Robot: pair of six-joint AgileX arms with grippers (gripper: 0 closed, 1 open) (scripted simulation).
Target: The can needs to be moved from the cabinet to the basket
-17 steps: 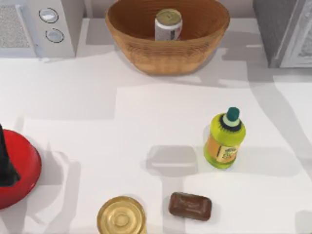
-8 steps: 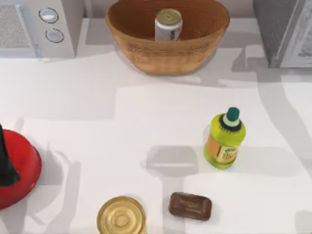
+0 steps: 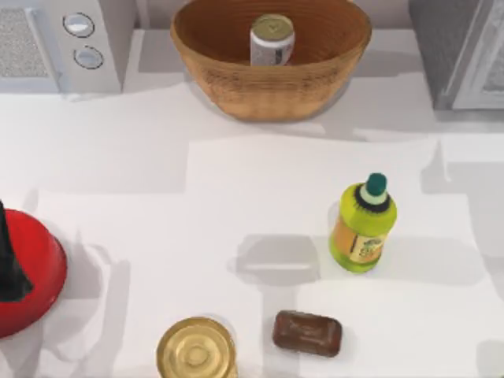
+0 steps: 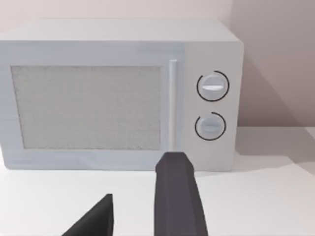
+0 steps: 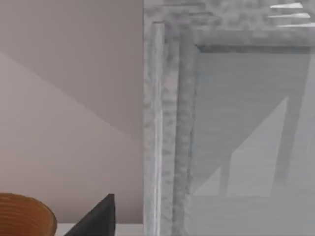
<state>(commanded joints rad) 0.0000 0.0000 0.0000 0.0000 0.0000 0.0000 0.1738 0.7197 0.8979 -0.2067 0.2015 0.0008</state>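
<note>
Metal can point(image 3: 272, 39): stiff, light, likely slippery; upright in wicker basket point(image 3: 236, 75); best pinched mid-label.
Left gripper point(image 4: 142, 209): spread, empty.

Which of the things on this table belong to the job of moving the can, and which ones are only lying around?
Belong to the job:
- small upright can with gold top and white-grey label, standing inside the basket
- large tan woven wicker basket
- grey cabinet with pale framed door

Only lying around:
- white microwave with two round knobs
- yellow-green bottle
- wide gold-lidded can
- brown bar
- red bowl
</note>
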